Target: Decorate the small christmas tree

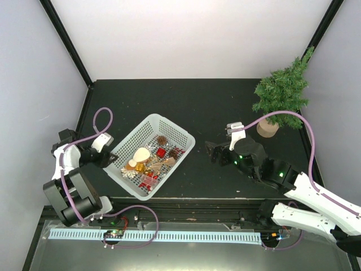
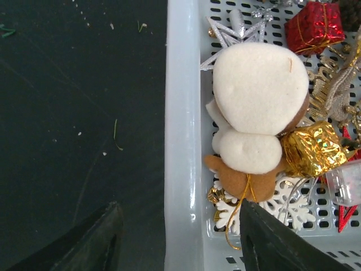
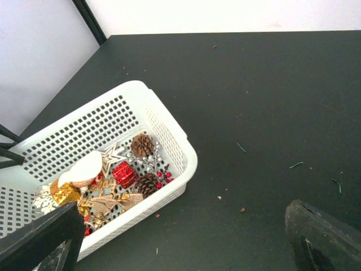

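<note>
The small christmas tree (image 1: 282, 93) stands upright on its round wooden base at the far right of the dark table, with no ornament visible on it. A white perforated basket (image 1: 128, 141) left of centre holds the ornaments: a white and brown plush figure (image 2: 259, 90), a gold gift box (image 2: 313, 149), a red gift box (image 2: 313, 25), a white snowflake (image 2: 287, 209) and pine cones (image 3: 142, 145). My left gripper (image 2: 179, 206) is open astride the basket rim (image 2: 181, 113), one finger outside and one inside, touching neither side. My right gripper (image 3: 183, 226) is wide open over bare table just right of the basket, holding nothing.
White walls with black corner posts close off the table at the back and sides. The tree sits close to the right wall. Small green needles and crumbs lie scattered on the tabletop (image 3: 271, 84).
</note>
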`<state>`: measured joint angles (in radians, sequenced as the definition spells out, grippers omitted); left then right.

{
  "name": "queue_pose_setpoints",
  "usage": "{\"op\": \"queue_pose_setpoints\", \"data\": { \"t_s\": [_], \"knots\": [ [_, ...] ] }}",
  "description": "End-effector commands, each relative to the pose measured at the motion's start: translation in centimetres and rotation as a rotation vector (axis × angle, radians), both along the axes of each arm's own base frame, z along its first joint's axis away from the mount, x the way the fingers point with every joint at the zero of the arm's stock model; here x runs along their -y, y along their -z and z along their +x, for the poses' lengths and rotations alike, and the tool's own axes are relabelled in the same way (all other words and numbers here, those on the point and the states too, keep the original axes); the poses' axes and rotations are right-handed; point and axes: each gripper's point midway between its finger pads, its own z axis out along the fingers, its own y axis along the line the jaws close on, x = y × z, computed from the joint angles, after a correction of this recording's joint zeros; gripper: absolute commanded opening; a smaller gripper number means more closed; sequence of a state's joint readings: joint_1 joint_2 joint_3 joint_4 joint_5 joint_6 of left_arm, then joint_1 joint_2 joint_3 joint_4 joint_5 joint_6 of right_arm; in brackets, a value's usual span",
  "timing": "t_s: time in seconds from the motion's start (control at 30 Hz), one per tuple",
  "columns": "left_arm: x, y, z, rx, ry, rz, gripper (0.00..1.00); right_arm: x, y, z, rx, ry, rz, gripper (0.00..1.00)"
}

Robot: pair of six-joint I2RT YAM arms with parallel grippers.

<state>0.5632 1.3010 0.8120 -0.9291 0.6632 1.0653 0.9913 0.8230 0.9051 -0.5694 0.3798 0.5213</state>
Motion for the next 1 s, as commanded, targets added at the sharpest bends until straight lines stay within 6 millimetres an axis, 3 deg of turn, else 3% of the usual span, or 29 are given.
{"op": "queue_pose_setpoints", "data": {
  "t_s": [0.0,0.13,0.27,0.5,0.6,0.73,0.83,0.97],
  "knots": [
    [0.4,-2.1,0.3,0.088,0.019,-0.017,0.63,0.3,-1.5,0.3,0.029,0.015,0.018,0.97],
    [0.7,-3.2,0.3,0.118,0.027,-0.026,0.8,0.1,-1.7,0.5,0.035,0.016,0.008,0.97],
    [0.7,-6.0,0.8,0.18,0.025,-0.015,0.97,0.0,-3.7,0.8,0.085,0.003,-0.018,0.98],
    [1.1,-13.4,1.7,0.32,0.008,-0.029,0.99,2.0,-9.9,3.5,0.181,0.142,-0.184,0.98],
    [1.8,-15.8,1.9,0.359,-0.024,-0.078,0.99,4.1,-13.3,4.8,0.265,0.25,-0.198,0.98],
    [3.4,-18.0,1.3,0.39,-0.043,-0.17,0.99,9.2,-17.8,6.7,0.384,0.559,-0.258,0.98],
    [5.3,-18.2,0.6,0.4,-0.011,-0.197,0.99,11.9,-19.8,8.0,0.43,0.73,-0.25,0.98],
    [6.8,-17.5,0.8,0.406,0.014,-0.185,0.99,15.6,-20.8,10.3,0.47,0.915,-0.231,0.98]
  ]
}}
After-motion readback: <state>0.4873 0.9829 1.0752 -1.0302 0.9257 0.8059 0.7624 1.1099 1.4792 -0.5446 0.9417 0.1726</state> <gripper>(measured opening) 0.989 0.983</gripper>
